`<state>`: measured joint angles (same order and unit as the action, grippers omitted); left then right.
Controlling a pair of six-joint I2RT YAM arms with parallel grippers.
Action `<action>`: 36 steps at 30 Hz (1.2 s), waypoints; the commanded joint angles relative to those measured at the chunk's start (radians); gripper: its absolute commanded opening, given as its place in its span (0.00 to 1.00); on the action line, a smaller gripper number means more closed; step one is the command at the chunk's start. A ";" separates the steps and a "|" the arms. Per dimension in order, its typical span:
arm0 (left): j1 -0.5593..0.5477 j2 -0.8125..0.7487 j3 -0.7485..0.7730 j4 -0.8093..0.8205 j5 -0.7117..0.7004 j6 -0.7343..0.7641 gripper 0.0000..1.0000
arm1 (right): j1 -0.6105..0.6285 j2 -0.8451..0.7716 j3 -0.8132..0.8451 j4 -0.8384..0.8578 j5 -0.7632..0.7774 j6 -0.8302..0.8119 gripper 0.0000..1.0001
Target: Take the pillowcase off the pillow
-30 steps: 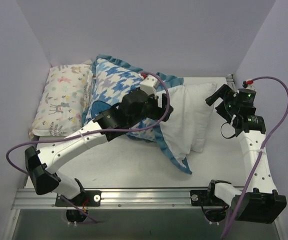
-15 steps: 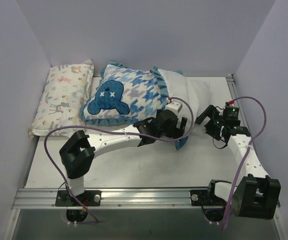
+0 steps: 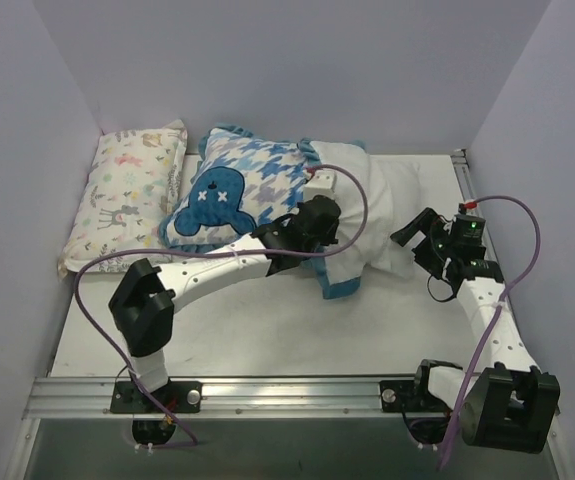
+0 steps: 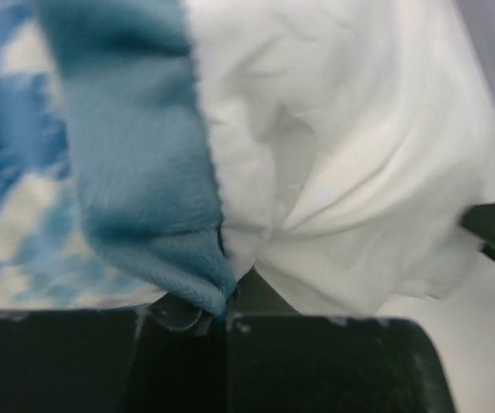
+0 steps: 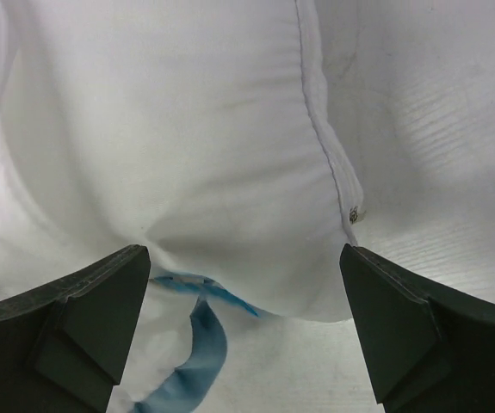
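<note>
**Left claw pinched on the blue trim, right claw wide at the white end**

My left claw point(image 3: 319, 216) is together on the pillowcase point(image 3: 252, 180). In the left wrist view the blue trim point(image 4: 135, 172) runs down into the closed jaws at the bottom centre of the frame, with a fold of white cloth beside it. Whether that white fold is also caught, I cannot tell.

The pillowcase lies in the upper middle of the overhead frame, houndstooth face and dark blue bear up. The pillow point(image 3: 392, 195) pokes out of its right side, plain and white, resting on the surface point(image 3: 267, 330).

My right claw point(image 3: 414, 233) stands apart at the right of the frame, pointing at the pillow's bare end. In the right wrist view both fingers point(image 5: 83, 318) sit at the lower corners, with white fabric between and above them and nothing gripped.

A smaller animal-print pillow point(image 3: 132, 195) lies at the upper left, just beside the pillowcase.
</note>
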<state>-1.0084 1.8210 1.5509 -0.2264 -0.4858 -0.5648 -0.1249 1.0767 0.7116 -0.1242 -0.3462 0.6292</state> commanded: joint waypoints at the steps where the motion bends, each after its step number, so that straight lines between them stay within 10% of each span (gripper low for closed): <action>1: 0.086 -0.141 -0.125 -0.065 -0.085 -0.099 0.00 | -0.015 -0.027 -0.003 0.024 -0.007 0.015 1.00; 19: 0.189 -0.217 -0.264 0.021 0.095 -0.096 0.00 | 0.146 0.101 -0.023 0.202 -0.077 0.001 0.99; 21: 0.188 -0.213 -0.258 0.018 0.098 -0.087 0.00 | 0.146 0.156 0.008 0.193 -0.071 0.003 0.88; 24: 0.208 -0.215 -0.244 -0.007 0.095 -0.070 0.00 | 0.139 0.187 0.092 0.067 -0.010 -0.022 0.03; 36: 0.534 -0.423 -0.389 -0.143 0.033 -0.156 0.00 | -0.185 -0.021 0.256 -0.227 0.070 -0.053 0.00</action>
<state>-0.5911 1.5135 1.2121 -0.2882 -0.3389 -0.6971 -0.2214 1.1034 0.9005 -0.2852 -0.3809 0.5983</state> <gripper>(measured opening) 0.029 0.084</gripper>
